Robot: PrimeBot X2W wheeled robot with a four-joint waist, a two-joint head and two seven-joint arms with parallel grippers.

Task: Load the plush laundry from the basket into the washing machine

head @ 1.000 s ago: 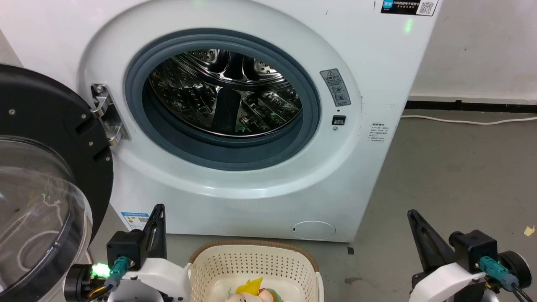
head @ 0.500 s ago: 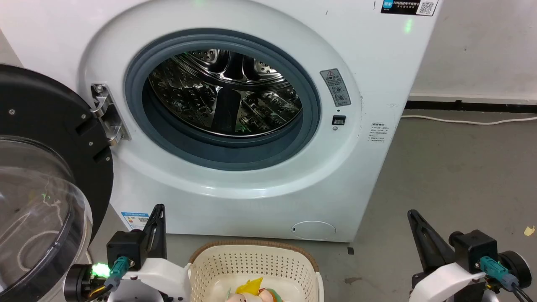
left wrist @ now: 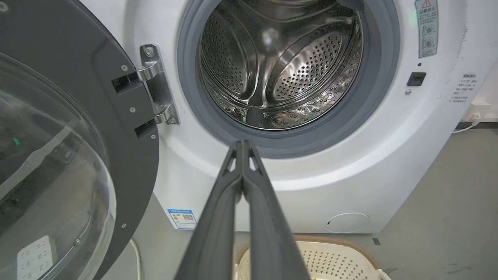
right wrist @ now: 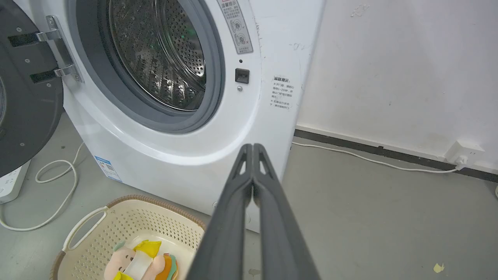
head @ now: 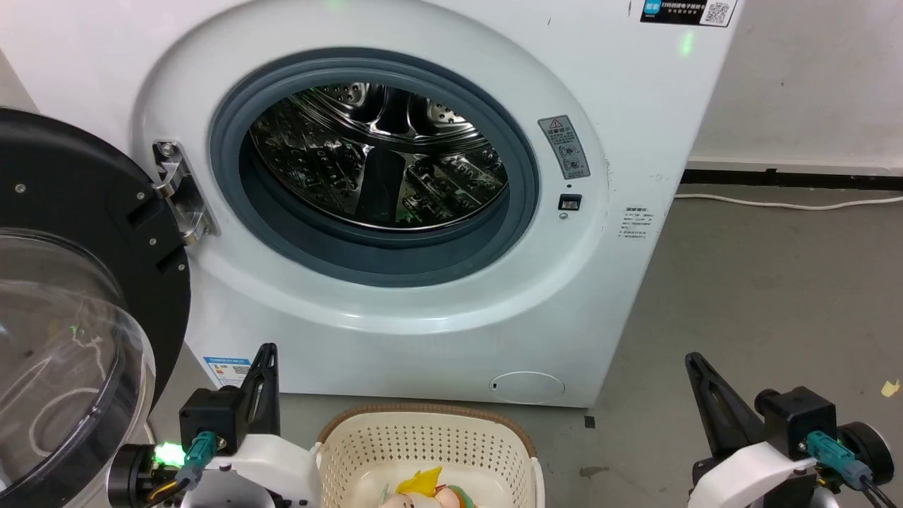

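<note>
The plush laundry (right wrist: 138,264), a small stuffed toy with a pinkish head, yellow parts and an orange-green bun, lies in the cream perforated basket (right wrist: 128,221) on the floor. In the head view the basket (head: 423,441) sits at the bottom centre with the toy (head: 423,490) partly cut off. Behind it stands the white washing machine (head: 395,310), its steel drum (head: 381,159) exposed and its black-framed door (head: 70,268) swung open to the left. My left gripper (head: 267,351) is shut and empty left of the basket. My right gripper (head: 693,360) is shut and empty, right of the basket.
A white cable (right wrist: 369,159) runs along the grey floor to a wall socket (right wrist: 463,153) at the right. Another white cord (right wrist: 58,182) loops on the floor below the open door. Open floor (head: 762,296) lies to the right of the washer.
</note>
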